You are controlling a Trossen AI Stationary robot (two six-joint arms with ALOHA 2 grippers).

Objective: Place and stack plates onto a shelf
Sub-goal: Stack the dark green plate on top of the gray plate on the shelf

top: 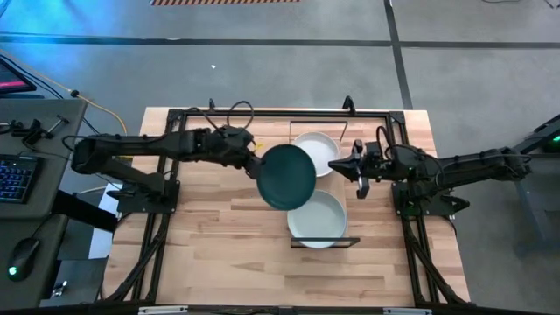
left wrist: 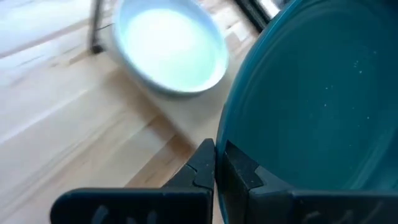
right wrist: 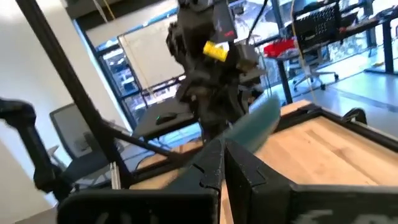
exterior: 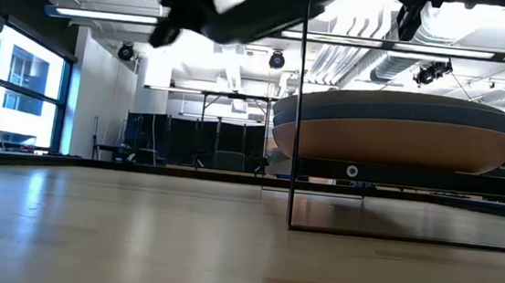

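Note:
My left gripper (top: 255,163) is shut on a dark teal plate (top: 287,177) and holds it in the air over the left edge of the shelf (top: 331,185), between the two plate spots. The plate also shows in the left wrist view (left wrist: 311,106) and the low view (exterior: 264,10). A white plate (top: 315,150) lies on the shelf's far part. A pale green plate (top: 317,217) tops a stack (exterior: 396,127) on its near part. My right gripper (top: 357,166) is shut and empty, right of the shelf. My left gripper pinches the teal plate's rim (left wrist: 219,163) between its two fingers, at the plate's left side. The fingers come slanting down from the table's left. The plate is lifted clear of the shelf and the other plates and is tilted, its right side higher.
The shelf's thin black frame ends stand at its far end (top: 317,122) and near end (top: 324,245); a black upright shows in the low view (exterior: 298,118). Bare wooden tabletop (top: 219,236) lies left of the shelf. A keyboard and mouse sit on a desk (top: 26,175) beyond the table's left edge.

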